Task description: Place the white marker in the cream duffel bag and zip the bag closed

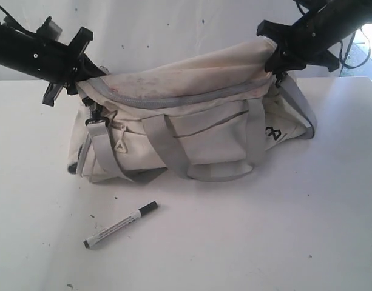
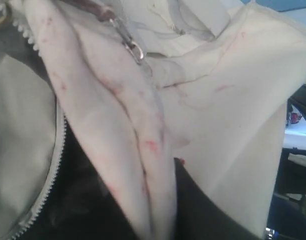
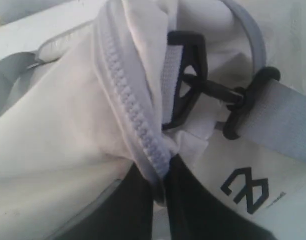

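Note:
The cream duffel bag (image 1: 192, 121) lies across the middle of the white table, its grey zipper line running along the top. My left gripper (image 1: 79, 76) is shut on the bag's fabric at its left end; in the left wrist view a fold of stained cream fabric (image 2: 148, 190) is pinched between the dark fingers. At the bag's right end my right gripper (image 1: 275, 60) is shut on the zipper edge (image 3: 157, 165), beside a black clip (image 3: 185, 80). The white marker (image 1: 120, 225) with its black cap lies on the table in front of the bag, untouched.
Grey webbing handles (image 1: 198, 163) hang down the bag's front. A grey strap (image 3: 287, 117) with a black clip joins the right end next to the black logo (image 3: 245, 190). The white table (image 1: 264, 242) extends in front and to the right.

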Action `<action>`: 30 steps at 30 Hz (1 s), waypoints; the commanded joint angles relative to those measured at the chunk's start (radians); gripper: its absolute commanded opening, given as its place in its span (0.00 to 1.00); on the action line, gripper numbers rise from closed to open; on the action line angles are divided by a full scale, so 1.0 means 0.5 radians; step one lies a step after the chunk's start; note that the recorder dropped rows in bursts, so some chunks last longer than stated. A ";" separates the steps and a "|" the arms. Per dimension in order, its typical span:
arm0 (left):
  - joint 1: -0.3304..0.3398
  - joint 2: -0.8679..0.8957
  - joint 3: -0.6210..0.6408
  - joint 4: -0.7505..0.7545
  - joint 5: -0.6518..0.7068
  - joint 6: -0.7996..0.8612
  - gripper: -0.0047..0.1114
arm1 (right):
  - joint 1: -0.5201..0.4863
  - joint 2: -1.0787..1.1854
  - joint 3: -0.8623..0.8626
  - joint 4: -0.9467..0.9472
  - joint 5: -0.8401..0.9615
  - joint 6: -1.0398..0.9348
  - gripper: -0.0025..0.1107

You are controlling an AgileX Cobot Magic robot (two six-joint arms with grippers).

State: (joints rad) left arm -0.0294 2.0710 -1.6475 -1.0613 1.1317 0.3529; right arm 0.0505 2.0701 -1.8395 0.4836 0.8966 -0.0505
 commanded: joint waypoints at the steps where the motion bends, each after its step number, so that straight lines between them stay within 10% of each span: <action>1: 0.074 -0.055 0.089 0.150 0.179 0.050 0.04 | -0.108 0.028 -0.018 -0.224 -0.050 0.002 0.14; 10: 0.074 -0.055 0.127 0.166 0.129 0.198 0.23 | -0.108 0.023 -0.072 -0.083 0.076 0.003 0.66; 22: 0.083 -0.046 0.123 0.065 0.074 0.198 0.73 | -0.100 -0.066 -0.093 0.416 0.241 -0.162 0.63; 30: 0.133 -0.046 -0.032 0.006 0.080 0.066 0.76 | 0.032 -0.066 -0.093 0.517 0.462 -0.337 0.55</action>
State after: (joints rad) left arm 0.0272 2.0673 -1.6385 -1.0310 1.1830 0.4218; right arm 0.0432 2.0502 -1.8818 0.7272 1.0971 -0.1817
